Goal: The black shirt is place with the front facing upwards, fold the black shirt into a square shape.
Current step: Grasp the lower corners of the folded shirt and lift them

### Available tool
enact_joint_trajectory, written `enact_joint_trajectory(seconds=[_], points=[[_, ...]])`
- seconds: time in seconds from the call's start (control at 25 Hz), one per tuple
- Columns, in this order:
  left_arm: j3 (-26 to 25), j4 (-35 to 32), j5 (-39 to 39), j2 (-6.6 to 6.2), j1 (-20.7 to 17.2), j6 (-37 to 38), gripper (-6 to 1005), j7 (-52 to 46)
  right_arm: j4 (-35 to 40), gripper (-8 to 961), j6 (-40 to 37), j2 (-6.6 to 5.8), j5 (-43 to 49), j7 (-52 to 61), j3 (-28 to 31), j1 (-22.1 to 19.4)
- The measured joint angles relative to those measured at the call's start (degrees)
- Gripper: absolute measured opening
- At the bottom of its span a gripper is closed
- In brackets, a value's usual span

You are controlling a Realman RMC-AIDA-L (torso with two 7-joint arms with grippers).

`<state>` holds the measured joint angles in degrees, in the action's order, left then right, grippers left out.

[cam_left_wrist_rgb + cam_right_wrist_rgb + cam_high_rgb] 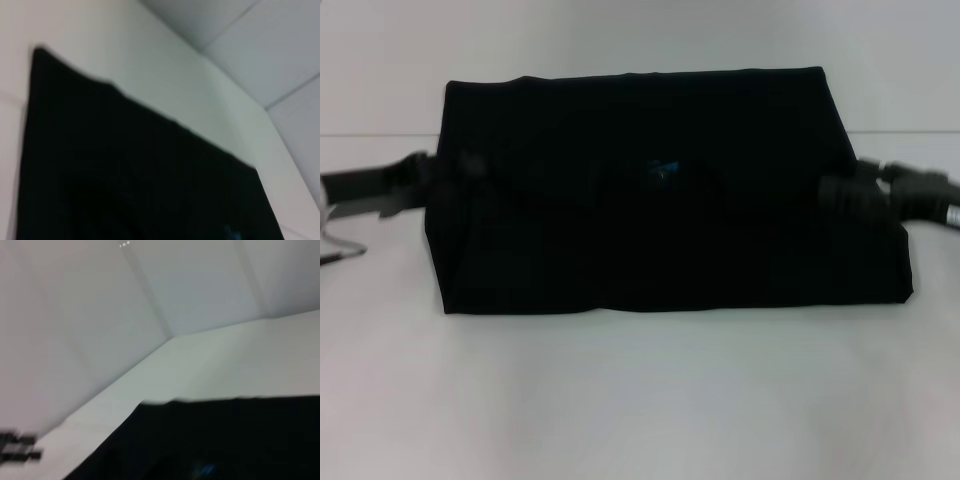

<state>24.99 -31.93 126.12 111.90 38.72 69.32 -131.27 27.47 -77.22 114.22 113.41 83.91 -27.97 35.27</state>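
Observation:
The black shirt [650, 240] is a wide black slab across the middle of the head view. Its straight top edge lies flat beyond the table's seam line, and its lower edge rests on the white table [640, 400]. A small blue neck label [665, 170] shows near its centre. My left gripper [445, 178] is open at the shirt's left side. My right gripper [838, 195] is open at its right side. Black cloth fills the left wrist view [125, 175] and the right wrist view [225, 440] under a straight edge. No lettering shows.
White walls stand close behind the table. A thin cable shows at the far left edge of the head view. A dark blurred part of the other arm [17, 447] shows in the right wrist view. Bare table lies in front of the shirt.

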Motion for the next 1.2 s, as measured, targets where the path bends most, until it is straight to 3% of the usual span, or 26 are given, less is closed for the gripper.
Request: enact_joint_trajectory(seconds=[0.08,0.16,0.28,0.6,1.2], points=[[0.1,0.0,0.0,-0.93,-1.8,2.8,640,-0.9,0.0,912,-1.6,0.03,0.6,-2.0,-0.3,-0.8],[0.1,-0.1,0.0,-1.46,-3.3,4.3,703,-1.6,0.0,921,-3.9,0.42,1.3,-5.5,-0.5,-2.3],[1.0,0.0,0.0,-1.71,-4.7,4.9,703,-1.8,-0.2,934,-5.7,1.31,1.5,-9.4,-0.6,-4.1],[8.6,0.1,0.0,-0.68,-4.1,3.3,702,-1.7,-0.7,933,-5.8,2.75,4.5,-11.9,-2.2,-5.6],[10.2,0.2,0.1,0.88,-3.8,-2.3,799,-1.1,-0.8,933,-6.4,3.19,5.6,-12.0,-2.5,-5.9]])
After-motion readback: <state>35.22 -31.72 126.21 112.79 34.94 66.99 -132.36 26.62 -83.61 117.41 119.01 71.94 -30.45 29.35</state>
